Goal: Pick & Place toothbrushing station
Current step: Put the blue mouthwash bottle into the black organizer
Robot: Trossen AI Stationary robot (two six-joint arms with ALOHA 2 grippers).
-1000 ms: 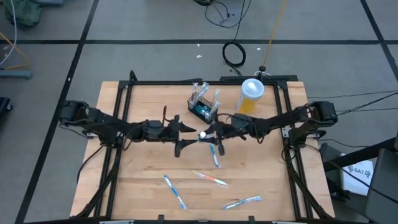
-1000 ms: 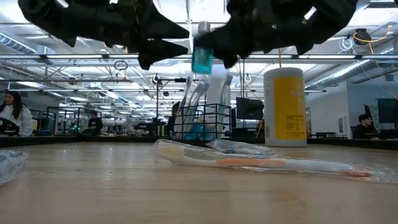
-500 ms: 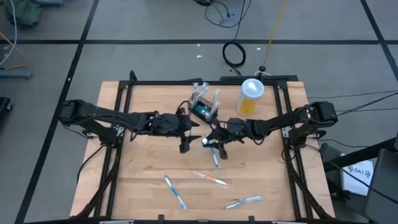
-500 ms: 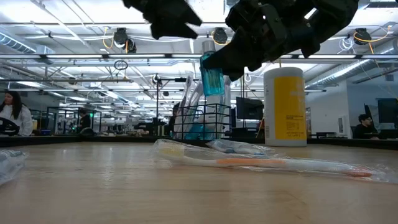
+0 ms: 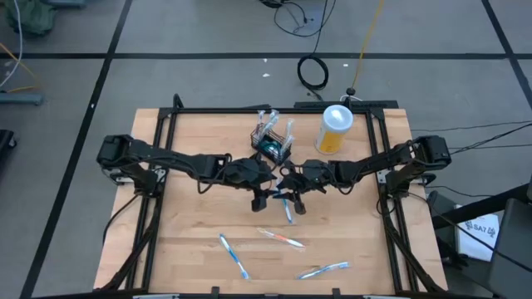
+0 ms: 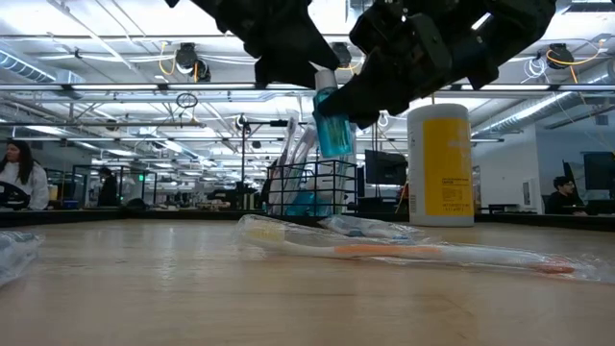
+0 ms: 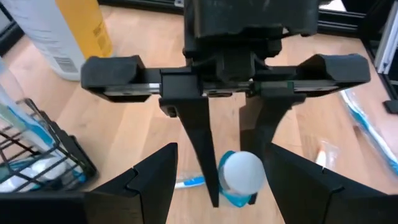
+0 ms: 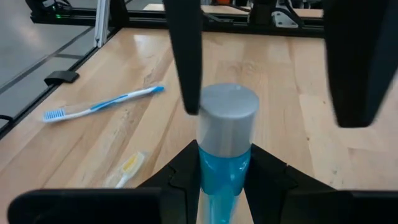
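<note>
A small bottle of blue liquid with a pale round cap [image 6: 333, 125] is in the air over the table's middle, and my right gripper [image 8: 224, 149] is shut on it. My left gripper [image 7: 222, 148] faces it from the table's left. It is open, with one finger on each side of the bottle's cap [image 8: 228, 109], and I cannot tell whether one touches. The black wire basket [image 5: 270, 146] stands on the table just beyond, with toothbrushes upright in it. Both grippers meet in the high view, the left [image 5: 266, 198] and the right [image 5: 283, 189]. My right gripper pinches the bottle's blue body [image 8: 224, 165] just below the cap between its two fingers. It comes in from the table's right, slanting down. The bottle stands nearly upright, cap up, lifted clear of the table.
A tall yellow cup with a white lid [image 5: 335, 126] stands right of the basket. Several wrapped toothbrushes lie on the near half of the table, among them one below the grippers [image 5: 288, 209], one nearer the front edge [image 5: 280, 238] and one at the front left [image 5: 233, 256]. People sit far behind the table.
My left gripper has moved toward the table's right and near edge, up to the bottle, and its open fingers now stand on either side of the cap. My right gripper has brought the bottle a little lower, still clear of the table.
</note>
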